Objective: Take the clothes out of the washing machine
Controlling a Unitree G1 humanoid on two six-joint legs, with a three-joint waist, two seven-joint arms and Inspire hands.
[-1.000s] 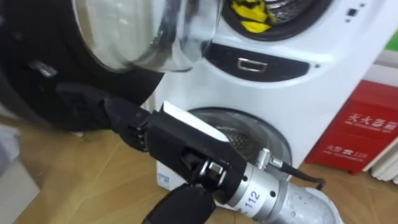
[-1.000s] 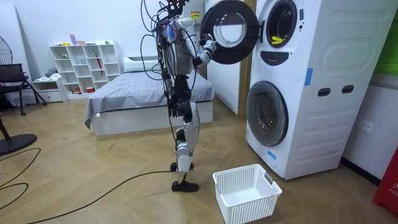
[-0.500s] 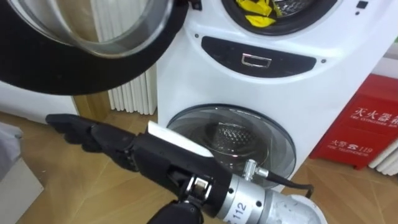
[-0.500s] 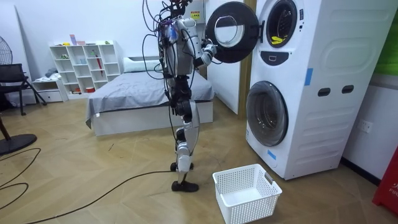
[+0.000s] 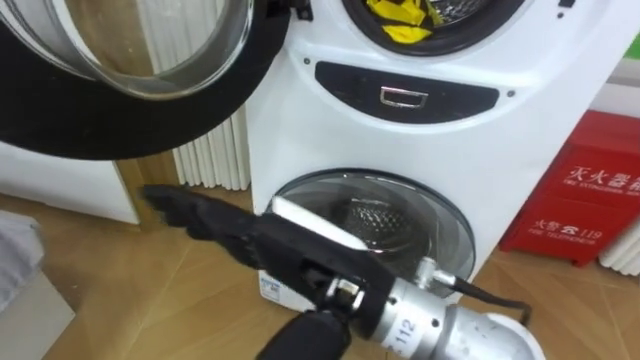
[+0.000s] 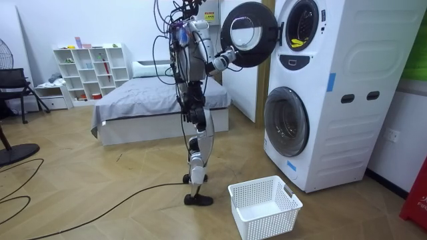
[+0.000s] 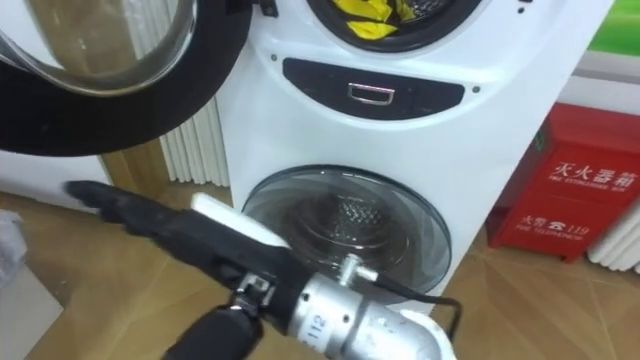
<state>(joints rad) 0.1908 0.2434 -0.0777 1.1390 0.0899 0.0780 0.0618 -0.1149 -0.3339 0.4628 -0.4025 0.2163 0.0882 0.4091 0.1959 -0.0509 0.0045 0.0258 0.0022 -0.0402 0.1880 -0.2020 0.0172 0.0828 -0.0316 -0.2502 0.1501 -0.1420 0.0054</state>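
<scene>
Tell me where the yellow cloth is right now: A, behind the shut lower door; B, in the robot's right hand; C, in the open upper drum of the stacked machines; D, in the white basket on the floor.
C: the yellow cloth lies in the upper drum, its door swung open, and the right hand is stretched out with straight fingers, holding nothing.
</scene>
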